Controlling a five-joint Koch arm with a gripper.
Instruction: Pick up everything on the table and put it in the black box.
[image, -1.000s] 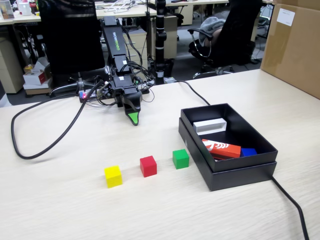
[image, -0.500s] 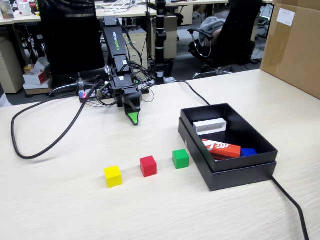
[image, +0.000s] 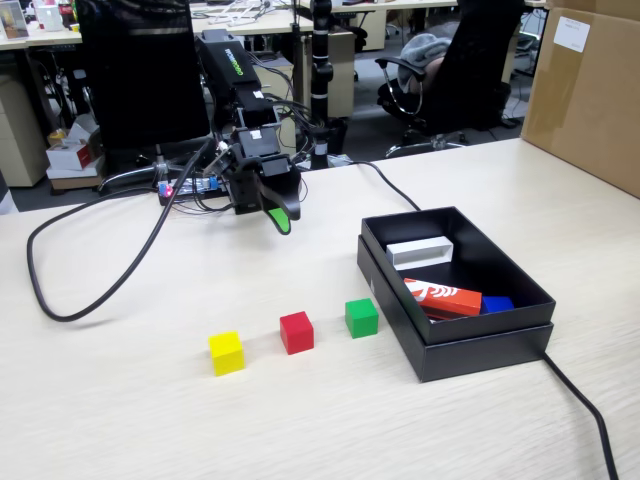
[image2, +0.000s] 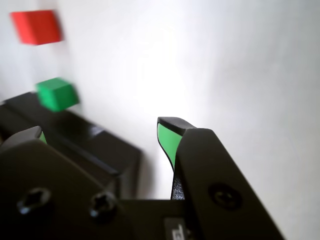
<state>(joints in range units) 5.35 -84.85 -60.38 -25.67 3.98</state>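
Table (image: 120, 420) first: wide, pale wood-grain, arm at its far edge. We avoid comparison and note only what lies now.

Black box (image: 480, 345) sits at the right in the fixed view, open, already holding a white block (image: 420, 250), a red-and-white carton (image: 445, 297) and something blue (image: 497, 303) tucked behind the carton.

Gripper (image: 282, 218) hangs off the table near the arm's base, tips tilted toward the box side. In the wrist view we see its two green-lined jaws clearly apart with nothing between them (image2: 102, 137).

Cubes: three in a loose row on the bare tabletop, well in front of the gripper, toward the camera in the fixed view. Green cube (image: 361, 317) is just beside the box's left wall but apart from it; red cube (image: 296, 332) stands near it on the left; yellow cube (image: 226, 352) is farthest left. None is in the box yet.

Relation that matters, as we judge it: green and red lie almost straight ahead of the jaws, yellow off to the side. The wrist view agrees, with green (image2: 56, 93) and red (image2: 36, 26) both ahead, blurred. Cubes have no long axis, so jaw alignment with their faces is what counts.
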